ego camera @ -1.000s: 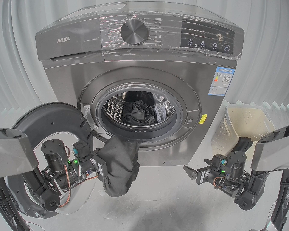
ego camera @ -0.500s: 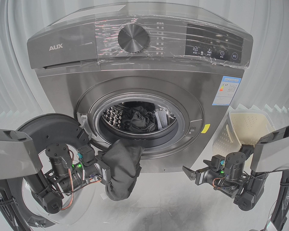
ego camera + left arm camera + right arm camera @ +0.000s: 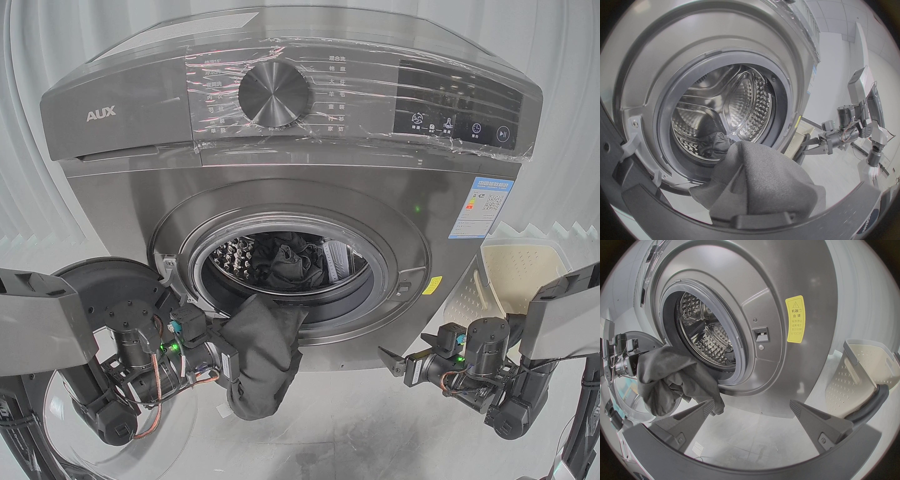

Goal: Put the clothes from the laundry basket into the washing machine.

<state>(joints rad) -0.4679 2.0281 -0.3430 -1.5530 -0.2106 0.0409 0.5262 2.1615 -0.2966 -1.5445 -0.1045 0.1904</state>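
**Pale floor (image 3: 350, 431), washing machine (image 3: 281, 181) open, dark grey garment (image 3: 262, 356) at its mouth**

Behind and to both sides, white pleated curtain (image 3: 37, 156). In the middle of the scene, the grey front-loading washing machine, with clear film over the control panel (image 3: 437, 106) and the round dial (image 3: 273, 94). Round door (image 3: 94, 287) swung fully open toward the robot's left. Inside the steel drum (image 3: 740, 103), a bundle of dark clothes (image 3: 290, 259) lying low.

Left gripper (image 3: 762, 218) low, just in front of the door opening, clamped on the dark grey garment, fingers mostly buried in the cloth. Upper end of the garment held in the air in front of the lower left edge of the opening. Rest of it hanging down in front of the machine, not yet inside the drum.

Right gripper (image 3: 390, 362) low at the machine's right side, below the yellow sticker (image 3: 435, 285). Fingers spread wide, nothing between them, pointed toward the garment but well apart from it.

Cream perforated laundry basket (image 3: 531, 275) just beside the machine's right front corner, standing upright with its open side up, lower part hidden behind the right arm.
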